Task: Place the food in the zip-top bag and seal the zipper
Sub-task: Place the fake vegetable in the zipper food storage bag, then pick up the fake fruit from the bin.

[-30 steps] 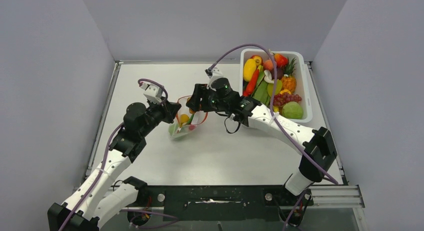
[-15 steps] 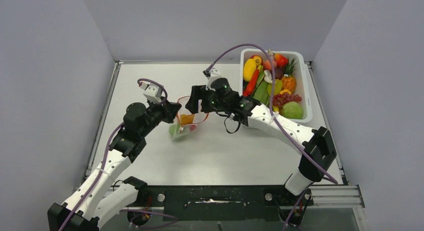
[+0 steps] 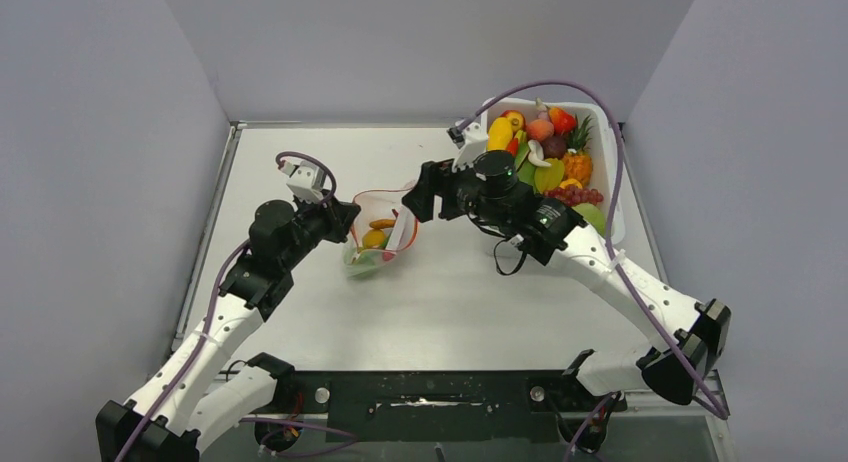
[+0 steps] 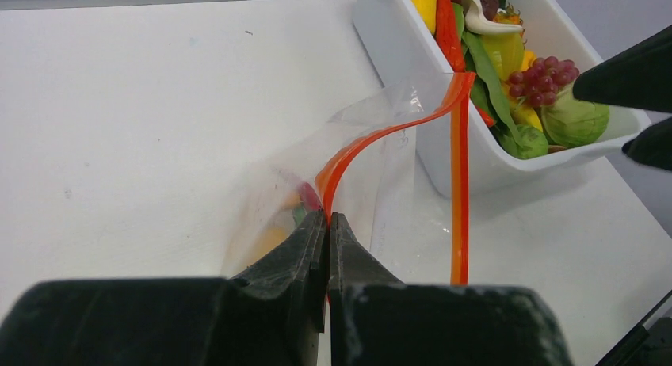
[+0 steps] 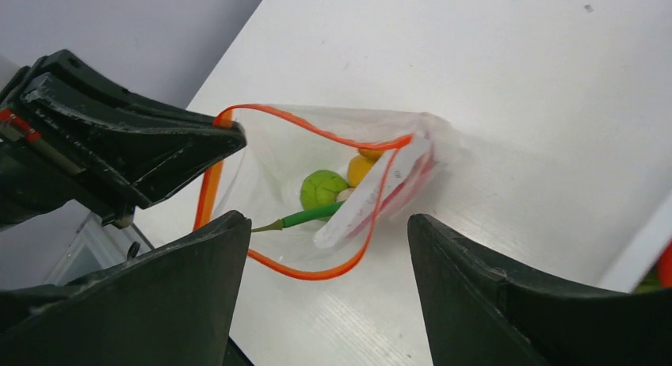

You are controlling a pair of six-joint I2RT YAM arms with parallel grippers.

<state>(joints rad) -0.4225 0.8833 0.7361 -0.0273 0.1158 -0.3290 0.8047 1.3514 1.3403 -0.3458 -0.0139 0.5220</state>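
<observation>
Left wrist view, closest in: the left gripper (image 4: pixel 326 217) is pinched tight on the zipper (image 4: pixel 372 140), holding up one lip of the zip-top bag (image 4: pixel 277 184), which rests on the table (image 4: pixel 143 104). The mouth gapes open, and food (image 5: pixel 323 188) lies inside: a green ball, something yellow-orange and a green stem. Just beyond, the right gripper (image 5: pixel 321 223) faces that mouth with its jaws spread wide and nothing in them. Farthest back sits the white tub (image 4: pixel 444 152), piled with more toy produce.
</observation>
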